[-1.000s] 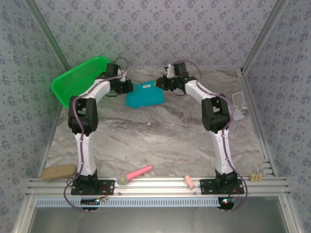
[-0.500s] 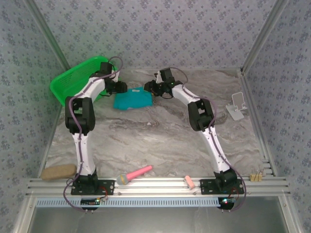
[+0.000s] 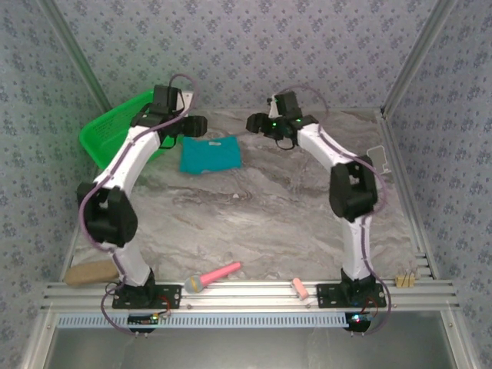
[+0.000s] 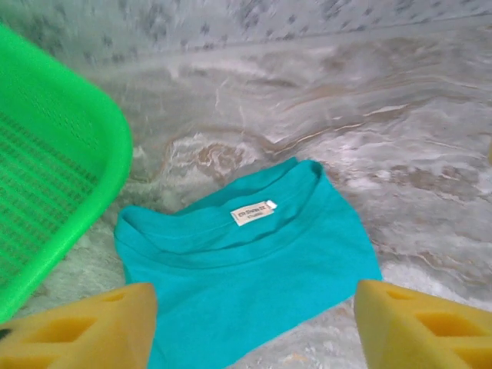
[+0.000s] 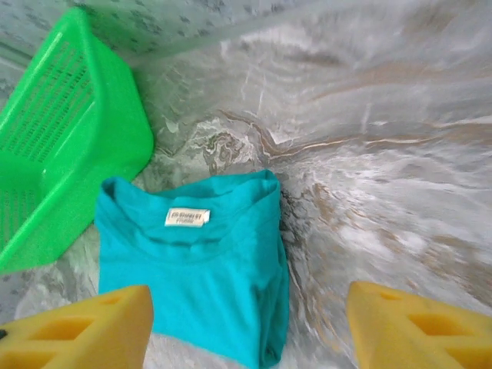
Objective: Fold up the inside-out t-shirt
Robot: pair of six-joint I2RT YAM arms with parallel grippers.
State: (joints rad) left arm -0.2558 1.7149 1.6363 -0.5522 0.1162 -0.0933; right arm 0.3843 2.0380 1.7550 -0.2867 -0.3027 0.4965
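The inside-out t-shirt (image 3: 211, 154) lies folded into a small teal rectangle at the back of the marble table, its white neck label (image 4: 254, 212) facing up. My left gripper (image 3: 201, 125) hovers just behind the shirt's left side, open, its yellow fingers (image 4: 84, 330) spread wide above the cloth (image 4: 254, 269) with nothing held. My right gripper (image 3: 250, 123) hangs behind the shirt's right side, also open and empty. In the right wrist view the shirt (image 5: 200, 277) reaches up from the left part of the gap between the fingers (image 5: 419, 327).
A green mesh basket (image 3: 115, 131) stands tilted at the back left, close to the shirt (image 4: 54, 177). A white stand (image 3: 377, 161) sits at the right edge. Near the front rail lie a brown block (image 3: 92, 270), a pink-handled brush (image 3: 214, 276) and a small pink piece (image 3: 298, 289).
Both grippers have opened and let go of the shirt, then risen and drawn back from it. The shirt now rests flat, a little further left than a second ago.
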